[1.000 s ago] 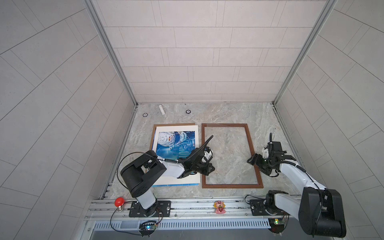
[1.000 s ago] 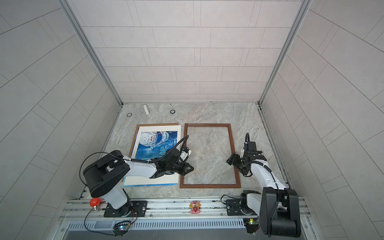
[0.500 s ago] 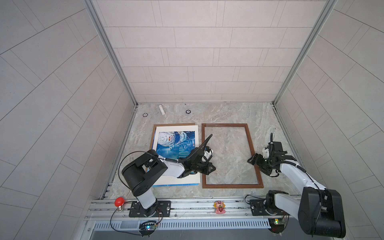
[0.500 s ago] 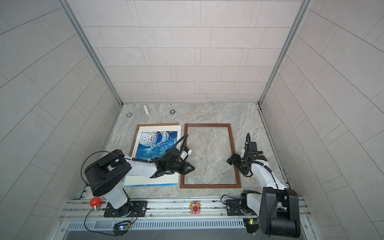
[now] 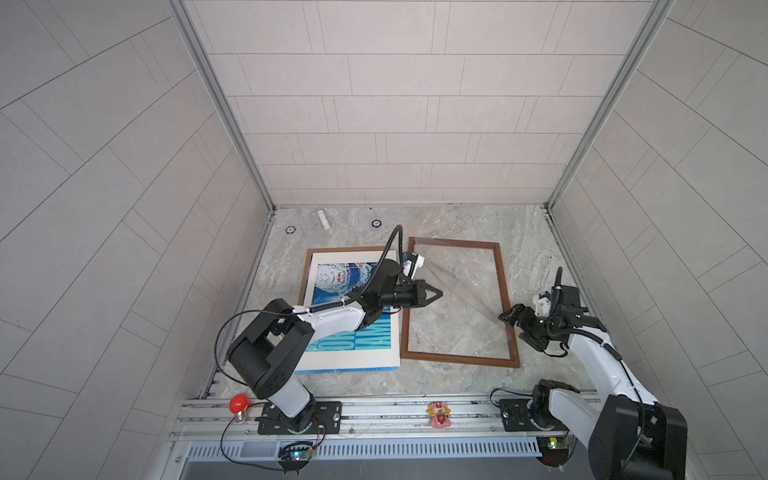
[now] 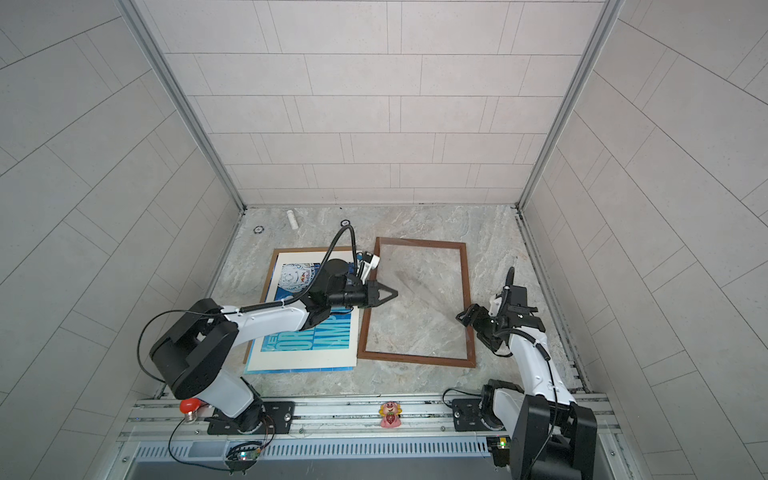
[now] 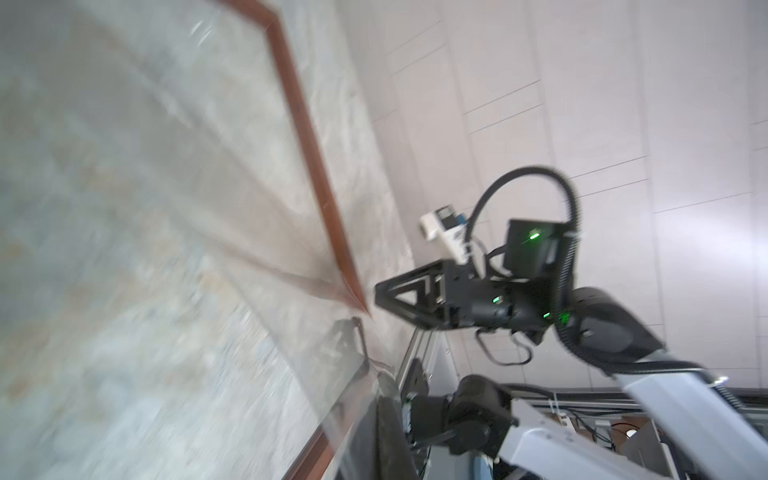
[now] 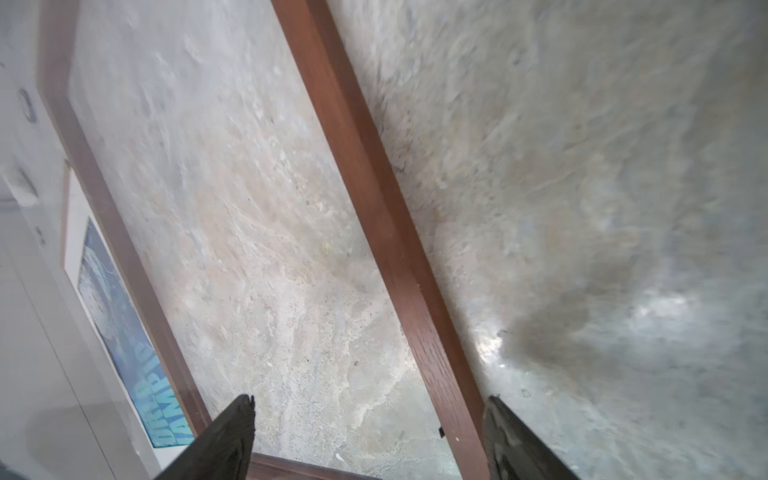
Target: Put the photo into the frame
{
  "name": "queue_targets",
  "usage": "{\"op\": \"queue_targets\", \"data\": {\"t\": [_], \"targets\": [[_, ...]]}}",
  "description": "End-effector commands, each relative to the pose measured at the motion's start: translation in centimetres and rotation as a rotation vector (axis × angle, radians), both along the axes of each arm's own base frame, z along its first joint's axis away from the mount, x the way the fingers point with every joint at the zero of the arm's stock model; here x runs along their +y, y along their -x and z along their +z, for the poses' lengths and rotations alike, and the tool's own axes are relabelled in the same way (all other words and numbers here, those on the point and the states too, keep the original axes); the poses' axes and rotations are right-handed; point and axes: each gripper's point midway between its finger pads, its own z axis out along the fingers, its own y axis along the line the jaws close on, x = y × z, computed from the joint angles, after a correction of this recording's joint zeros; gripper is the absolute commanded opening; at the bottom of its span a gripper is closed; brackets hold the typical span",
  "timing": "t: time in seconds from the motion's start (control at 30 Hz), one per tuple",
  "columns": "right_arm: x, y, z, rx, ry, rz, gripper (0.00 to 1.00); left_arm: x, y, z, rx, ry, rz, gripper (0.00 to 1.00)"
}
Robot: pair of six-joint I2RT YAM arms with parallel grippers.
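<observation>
left gripper (image 5: 438, 294) pinched shut, empty; sits higher and further over frame (image 5: 457, 359) than 1 s ago | right gripper (image 8: 370, 399) wide, astride right rail (image 8: 394, 249); barely changes | photo (image 5: 353, 345) flat, face-up, just left of frame; insertion not started, regrasp likely

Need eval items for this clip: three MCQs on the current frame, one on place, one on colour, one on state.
1. Where does the photo lie relative to the frame?
A) inside it
B) on top of it
C) beside it

2. What colour is the frame's wood?
A) dark brown
B) white
C) black

3. The right end effector is:
A) shut on the photo
B) open, straddling a frame rail
C) shut and empty

Key:
1 C, both top views show the photo flat on the table outside the frame.
2 A, the rails read dark brown in every view.
3 B, the right wrist view shows the jaws apart with the rail between them.
</observation>
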Motion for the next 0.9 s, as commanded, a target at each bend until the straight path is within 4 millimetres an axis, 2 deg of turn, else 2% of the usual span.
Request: {"op": "queue_targets", "data": {"t": [0.0,0.1,0.3,0.37,0.4,0.47,0.53,0.57,0.63,0.73,0.83,0.87], "targets": [[-1.0,-0.5,1.7,-0.057,-0.034,-0.055,0.82,-0.9,-1.5,10.0,-0.185,0.091,-0.018,0.00],[-1.9,-0.5,1.8,-0.073,-0.041,-0.108,0.82,-2.3,-2.8,14.9,-0.258,0.138,-0.033,0.00],[-3.0,-0.4,0.6,-0.093,-0.072,-0.199,0.81,-5.2,-4.9,23.8,-0.395,0.287,-0.092,0.00],[-3.6,-0.1,0.4,-0.104,-0.077,-0.235,0.80,-5.3,-4.7,25.8,-0.437,0.338,-0.109,0.00],[-4.0,0.0,0.5,-0.114,-0.084,-0.252,0.80,-5.2,-4.5,26.1,-0.456,0.340,-0.111,0.00],[-4.5,0.2,0.5,-0.127,-0.092,-0.280,0.80,-4.8,-4.6,24.4,-0.455,0.292,-0.094,0.00],[-4.8,0.4,0.3,-0.124,-0.093,-0.296,0.80,-4.5,-5.1,20.6,-0.407,0.230,-0.071,0.00],[-4.8,0.5,0.1,-0.121,-0.097,-0.304,0.80,-4.2,-5.4,18.2,-0.368,0.199,-0.054,0.00],[-4.9,0.7,-0.3,-0.115,-0.105,-0.321,0.80,-3.3,-6.7,12.1,-0.256,0.121,0.002,0.00],[-5.2,1.1,-1.0,-0.092,-0.122,-0.353,0.80,-2.7,-6.9,3.9,-0.121,0.021,0.035,0.00],[-5.1,1.6,-1.7,-0.072,-0.135,-0.371,0.80,-1.8,-6.3,-2.4,-0.030,-0.051,0.062,0.00],[-5.1,1.8,-1.9,-0.066,-0.136,-0.372,0.80,-1.6,-6.2,-3.8,-0.009,-0.064,0.069,0.00]]}}
